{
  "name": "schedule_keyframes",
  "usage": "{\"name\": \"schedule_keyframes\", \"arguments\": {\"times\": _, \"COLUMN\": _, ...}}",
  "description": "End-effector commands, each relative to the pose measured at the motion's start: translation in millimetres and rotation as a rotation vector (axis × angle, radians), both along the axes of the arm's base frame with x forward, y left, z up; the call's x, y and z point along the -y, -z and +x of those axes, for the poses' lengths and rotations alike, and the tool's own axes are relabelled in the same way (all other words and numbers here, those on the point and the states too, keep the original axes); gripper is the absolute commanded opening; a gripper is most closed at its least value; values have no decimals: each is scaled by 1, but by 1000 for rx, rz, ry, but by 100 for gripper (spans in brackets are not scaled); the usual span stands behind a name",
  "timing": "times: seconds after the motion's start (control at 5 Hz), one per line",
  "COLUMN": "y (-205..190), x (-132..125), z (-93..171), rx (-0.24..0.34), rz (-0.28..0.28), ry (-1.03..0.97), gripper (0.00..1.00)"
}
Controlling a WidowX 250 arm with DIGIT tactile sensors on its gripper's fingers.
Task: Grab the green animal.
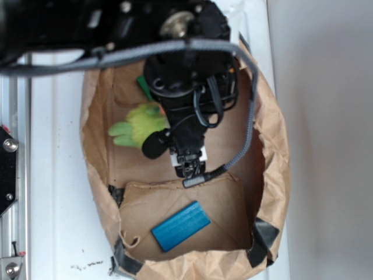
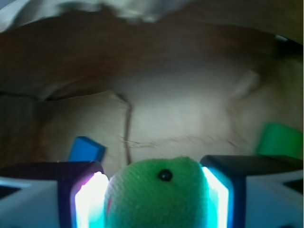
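Gripper [image 2: 154,199] pinched on green animal [image 2: 156,194] inside paper bag [image 1: 274,151], blue block [image 1: 181,226] near bag's lower edge.

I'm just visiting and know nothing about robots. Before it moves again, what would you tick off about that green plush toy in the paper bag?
1. Toy between the fingers: ok. In the wrist view the green animal sits between the two pads of the gripper.
2. Pads touching the toy: ok, both sides appear to press its head.
3. Grip firm enough to lift: cannot tell.
4. Right object: ok. The blue block and the green block lie apart from the gripper.
5. Toy off the bag floor: cannot tell; the arm hides its underside in the exterior view.
6. Paper bag walls clear of the arm: ok, they stand open around it.
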State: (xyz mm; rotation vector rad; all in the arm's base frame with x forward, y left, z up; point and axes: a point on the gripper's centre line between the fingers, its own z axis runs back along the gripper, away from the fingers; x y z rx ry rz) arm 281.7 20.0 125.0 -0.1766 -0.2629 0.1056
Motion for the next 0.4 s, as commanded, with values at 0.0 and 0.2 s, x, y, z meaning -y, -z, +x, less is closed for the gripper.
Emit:
{"name": "schedule_keyframes", "arguments": {"times": 0.0, "y": -37, "x": -3, "z": 1, "rx": 52, "rz": 58, "ry": -38, "gripper": 0}}
{"name": "schedule_keyframes", "arguments": {"times": 0.2, "y": -36, "x": -6, "z": 3, "rx": 55, "rz": 63, "ry": -23, "gripper": 0}}
